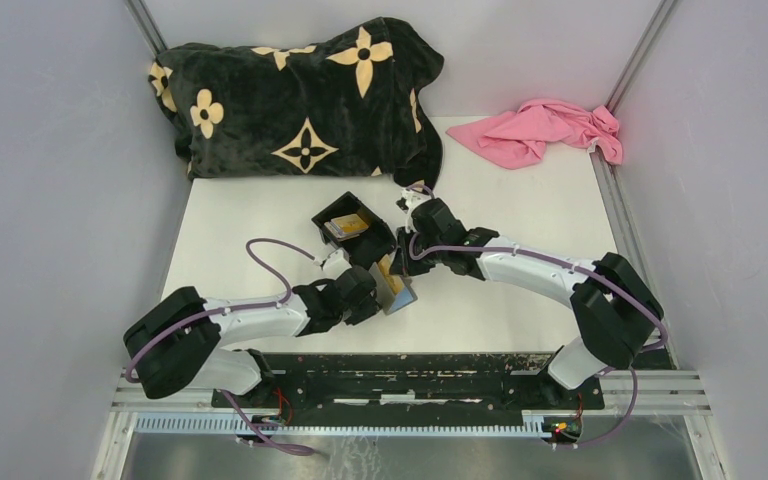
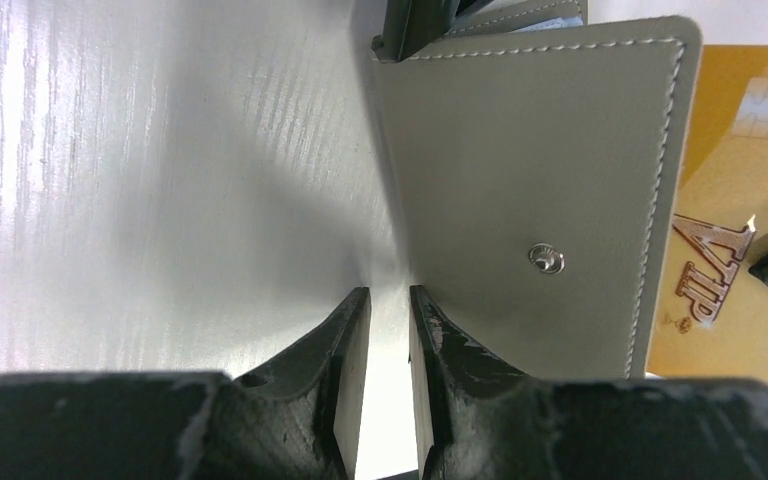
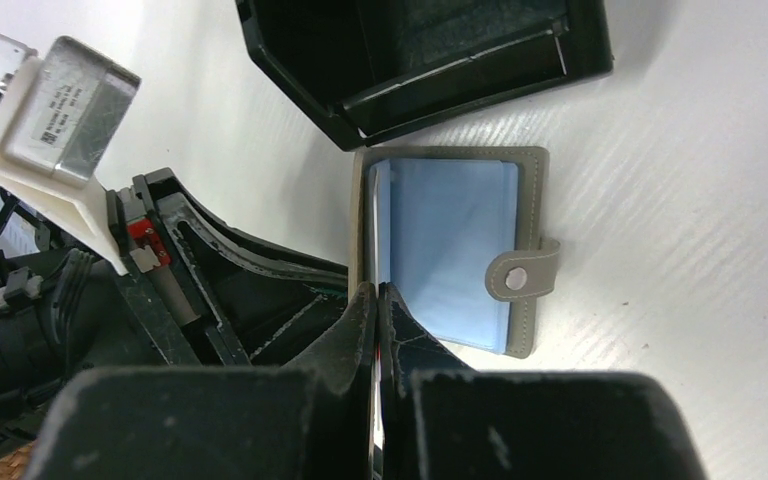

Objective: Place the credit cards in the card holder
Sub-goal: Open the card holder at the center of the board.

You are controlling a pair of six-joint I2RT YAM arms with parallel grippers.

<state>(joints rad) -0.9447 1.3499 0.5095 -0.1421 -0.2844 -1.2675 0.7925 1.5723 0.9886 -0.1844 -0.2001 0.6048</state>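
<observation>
Step, I judged: card holder (image 3: 450,250) spread open, frame centre below black box (image 3: 430,60) | my right gripper (image 3: 375,300) pinched the gold card | left gripper (image 2: 390,310) near-closed, grip unclear | next: gold card (image 2: 750,180) needed sliding into a sleeve.

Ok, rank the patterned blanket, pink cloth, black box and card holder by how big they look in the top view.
1. patterned blanket, clearly the largest
2. pink cloth
3. black box
4. card holder, the smallest, and only partly visible between the arms
</observation>
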